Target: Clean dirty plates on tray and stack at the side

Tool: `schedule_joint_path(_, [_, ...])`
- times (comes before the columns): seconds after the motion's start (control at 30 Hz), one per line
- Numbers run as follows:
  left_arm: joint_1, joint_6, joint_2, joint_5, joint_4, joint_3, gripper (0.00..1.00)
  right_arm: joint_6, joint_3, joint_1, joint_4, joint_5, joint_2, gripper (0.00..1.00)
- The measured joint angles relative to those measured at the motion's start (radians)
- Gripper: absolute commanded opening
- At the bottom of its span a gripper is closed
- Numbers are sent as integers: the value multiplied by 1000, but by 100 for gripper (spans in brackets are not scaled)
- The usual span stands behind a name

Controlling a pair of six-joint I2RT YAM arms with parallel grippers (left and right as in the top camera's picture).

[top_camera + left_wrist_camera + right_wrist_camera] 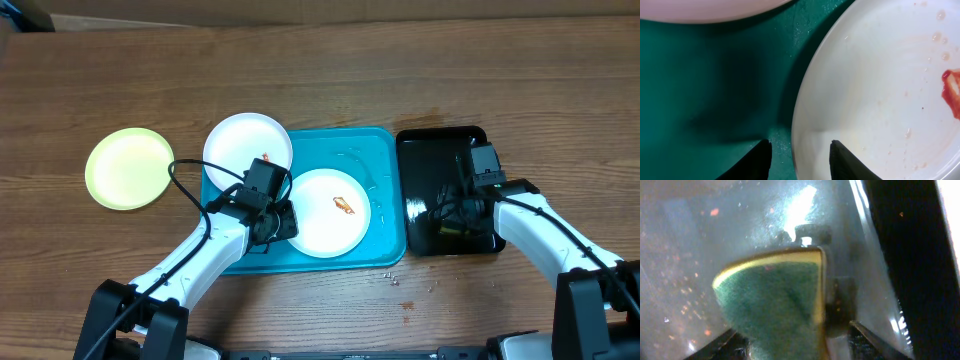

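The turquoise tray (385, 160) holds a white plate (328, 212) with an orange smear (344, 207). A second white plate (247, 148), also smeared, overlaps the tray's far left corner. A pale green plate (128, 168) lies on the table to the left. My left gripper (285, 225) is open at the centre plate's left rim. In the left wrist view its fingers (800, 142) straddle that rim, one over the tray (715, 75) and one over the plate (880, 90). My right gripper (792, 327) is partly closed around a green and yellow sponge (775, 295).
A black tray (445, 150) stands right of the turquoise one, and my right gripper (452, 218) reaches down into it. Its floor looks wet and shiny. A few crumbs (395, 280) lie on the wooden table near the front edge.
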Motion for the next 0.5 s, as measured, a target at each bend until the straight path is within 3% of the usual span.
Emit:
schedule_joint_path(0.03, [0,0,0,0,2,0,40,-5,0,1,3,-2,0,39])
schedule_joint_path(0.1, [0,0,0,0,2,0,40,-4,0,1,5,-3,0,75])
schedule_joint_path(0.13, [0,0,0,0,2,0,40,-2,0,1,8,-10,0,86])
schedule_joint_path(0.2, [0,0,0,0,2,0,40,-2,-1,0,13,-27,0,88])
schedule_joint_path(0.27, [0,0,0,0,2,0,40,-5,0,1,4,-59,0,81])
schedule_joint_path(0.33, [0,0,0,0,2,0,40,-1,8,1,-24,-89,0,80])
schedule_joint_path(0.5, [0,0,0,0,-6,0,40,15,101,1,-189,-126,0,72])
